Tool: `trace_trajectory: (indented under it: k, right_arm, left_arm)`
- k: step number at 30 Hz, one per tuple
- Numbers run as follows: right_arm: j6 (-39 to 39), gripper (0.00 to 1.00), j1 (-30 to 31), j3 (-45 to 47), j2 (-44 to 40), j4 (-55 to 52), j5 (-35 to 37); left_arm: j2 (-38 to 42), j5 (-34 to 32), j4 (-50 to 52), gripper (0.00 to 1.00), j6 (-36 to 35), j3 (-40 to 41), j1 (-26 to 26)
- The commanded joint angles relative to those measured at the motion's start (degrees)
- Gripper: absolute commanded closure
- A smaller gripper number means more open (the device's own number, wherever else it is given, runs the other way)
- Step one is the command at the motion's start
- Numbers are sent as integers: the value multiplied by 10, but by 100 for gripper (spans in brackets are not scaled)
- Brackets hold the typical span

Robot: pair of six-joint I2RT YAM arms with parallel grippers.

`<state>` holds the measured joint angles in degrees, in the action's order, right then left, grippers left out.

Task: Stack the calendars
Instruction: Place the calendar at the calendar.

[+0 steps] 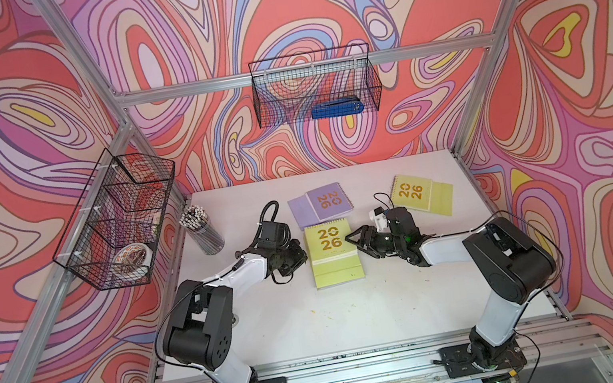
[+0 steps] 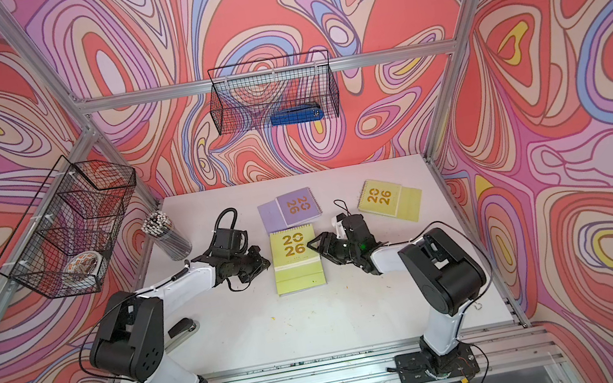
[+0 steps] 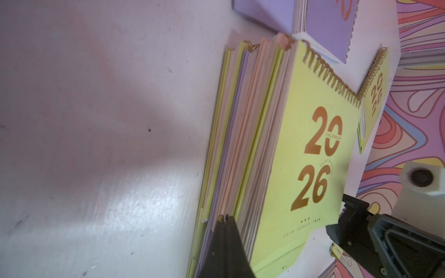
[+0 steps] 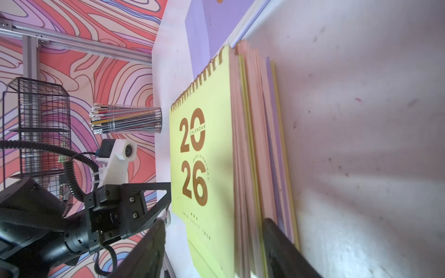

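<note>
My left claw (image 3: pixel 225 223) is clenched on nothing. Its two tips are pressed together and rest against the left side of the calendar stack (image 1: pixel 333 253), which lies flat near the middle of the white surface (image 1: pixel 319 325). My right claw (image 1: pixel 356 244) sits at the stack's opposite side, released. In the right wrist view its fingers (image 4: pixel 149 252) stand well apart, one on the top cover's side and one down by the surface, with the stack's edge between them and nothing clamped. The top calendar of the stack is yellow-green with a gold "2026". Along the stack's edges I can see peach, lilac and another yellow-green layer beneath it, and the gold spirals are all at the far end. Two calendars lie off the stack. A lilac calendar (image 1: pixel 329 201) is just behind it toward the back wall, and a lone yellow-green calendar (image 1: pixel 419 194) lies beyond my right claw, turned at an angle. A clear cup of pencils (image 1: pixel 202 233) stands at the far left of the surface, near my left arm. On the back wall a wire basket (image 1: pixel 259 95) holds a blue stapler (image 1: pixel 337 108).
</note>
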<state>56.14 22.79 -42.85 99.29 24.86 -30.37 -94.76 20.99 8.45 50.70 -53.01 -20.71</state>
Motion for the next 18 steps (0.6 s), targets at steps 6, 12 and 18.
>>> trace_trajectory:
  k: [6,12,18]
  right_arm:
    - [-59,25,-3,-32,-31,-112,51]
    - [-90,22,-4,-48,-72,-203,120]
    - [-121,21,-9,-71,-105,-282,187]
  left_arm:
    - [23,-25,43,100,-20,-25,-3]
    - [43,-37,87,100,-33,-44,-3]
    - [84,-40,117,100,-37,-53,-3]
